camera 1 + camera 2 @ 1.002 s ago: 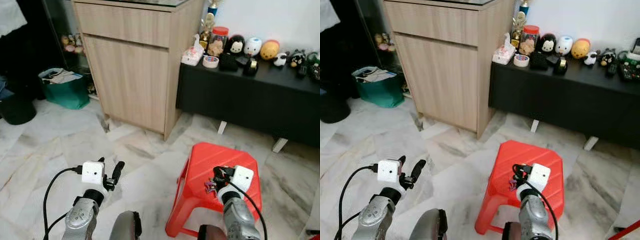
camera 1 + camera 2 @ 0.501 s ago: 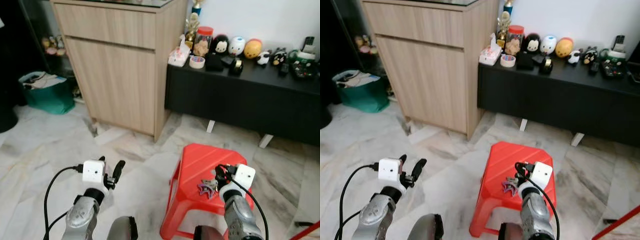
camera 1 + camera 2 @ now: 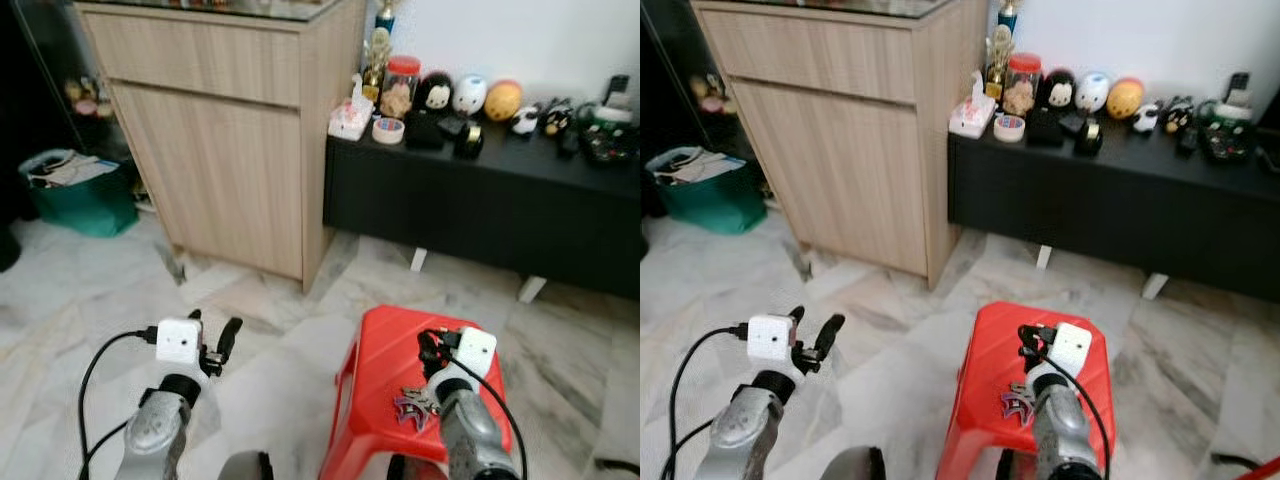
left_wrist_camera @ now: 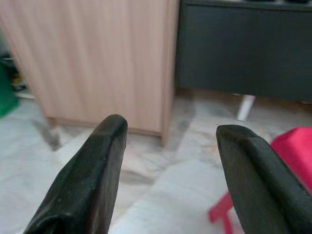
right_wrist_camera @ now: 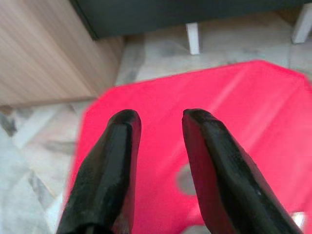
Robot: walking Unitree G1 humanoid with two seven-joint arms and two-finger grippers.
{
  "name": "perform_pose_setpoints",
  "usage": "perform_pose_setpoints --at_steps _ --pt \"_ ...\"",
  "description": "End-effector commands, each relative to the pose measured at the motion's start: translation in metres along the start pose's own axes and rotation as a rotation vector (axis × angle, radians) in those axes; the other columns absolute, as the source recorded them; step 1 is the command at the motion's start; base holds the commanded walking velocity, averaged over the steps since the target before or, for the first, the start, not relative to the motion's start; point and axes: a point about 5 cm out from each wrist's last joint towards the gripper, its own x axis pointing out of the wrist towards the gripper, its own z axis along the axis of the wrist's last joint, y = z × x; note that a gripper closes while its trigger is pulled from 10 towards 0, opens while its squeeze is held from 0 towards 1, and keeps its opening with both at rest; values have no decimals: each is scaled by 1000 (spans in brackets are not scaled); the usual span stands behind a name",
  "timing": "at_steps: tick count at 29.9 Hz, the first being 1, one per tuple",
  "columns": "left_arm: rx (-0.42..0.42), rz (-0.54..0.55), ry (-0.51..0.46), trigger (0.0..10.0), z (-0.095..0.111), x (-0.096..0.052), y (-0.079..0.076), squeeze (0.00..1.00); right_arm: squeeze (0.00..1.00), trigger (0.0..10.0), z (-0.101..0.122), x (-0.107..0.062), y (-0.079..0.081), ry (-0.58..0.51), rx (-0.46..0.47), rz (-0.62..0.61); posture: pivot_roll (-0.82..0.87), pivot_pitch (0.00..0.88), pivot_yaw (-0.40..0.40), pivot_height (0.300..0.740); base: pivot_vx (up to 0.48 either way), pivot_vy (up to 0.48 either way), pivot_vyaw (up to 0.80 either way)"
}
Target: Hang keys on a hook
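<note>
1. While the keys lie on the red stool, near its front edge and toward the side facing the robot's left, they sit just beside the right claw, not held.
2. They look like a small, light metal bunch with a purplish fob: stiff pieces loosely joined, likely to splay and swing when lifted. The ring or fob seems the best place to pinch; too blurred to pick out a ring.
3. The bunch lies flat and sprawled; I cannot tell a clear long axis or which way it points.
4. The right claw's fingers stand somewhat apart above the stool seat, empty.
5. The left claw hovers over the marble floor, fingers wide apart, empty.
6. Beyond stand a wooden cabinet and a black surface carrying toys; no hook can be made out.
</note>
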Motion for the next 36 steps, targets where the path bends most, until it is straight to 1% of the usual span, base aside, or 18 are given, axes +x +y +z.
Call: perform_pose_setpoints --at_steps 1,7,9,12,15,18,19,25,29,30,31,32,33,36 --pt "25 5 19 10000 -3 -3 4 0 0 10000 -5 -2 3 20 2 17 87 0 -31 608 0 0 0" --pt "25 4 24 10000 -4 -4 4 0 0 10000 -13 -4 1 69 16 26 87 0 -31 608 0 0 0" --pt "25 4 25 10000 -5 -4 4 0 0 10000 -16 -4 1 90 3 41 87 0 -31 608 0 0 0" --pt "25 5 27 10000 -5 -4 4 0 0 10000 -19 -6 -1 102 14 27 83 0 -32 608 0 0 0" --pt "26 8 31 10000 -6 -6 5 0 0 10000 -22 -11 -6 97 64 -17 85 0 -34 608 0 0 0" --pt "28 11 34 10000 -7 -7 5 0 0 10000 -24 -15 -9 92 89 -30 85 0 -34 608 0 0 0" --pt "29 12 36 10000 -7 -7 6 0 1000 10000 -25 -17 -9 84 93 -24 85 0 -34 608 0 0 0" --pt "29 13 37 10000 -7 -7 6 0 1000 10000 -25 -25 -8 69 112 5 85 0 -34 608 0 0 0" --pt "31 15 37 10000 -7 -8 6 0 1000 10000 -31 -31 -9 111 119 -4 82 0 -38 608 0 0 0" --pt "32 15 38 10000 -7 -8 6 0 788 10000 -34 -31 -10 130 122 -10 83 0 -40 608 0 0 0" --pt "32 15 38 10000 -8 -8 5 0 0 10000 -36 -32 -10 149 146 -16 83 0 -41 608 0 0 0" --pt "32 15 38 10000 -8 -8 5 0 0 10000 -36 -32 -10 149 146 -16 83 0 -41 608 0 0 0" --pt "32 16 38 10000 -8 -8 5 0 0 10000 -42 -33 -11 195 183 -31 84 0 -42 608 0 0 0" --pt "33 18 39 10000 -8 -8 5 0 0 10000 -49 -34 -13 247 205 -42 87 0 -44 608 0 0 0"
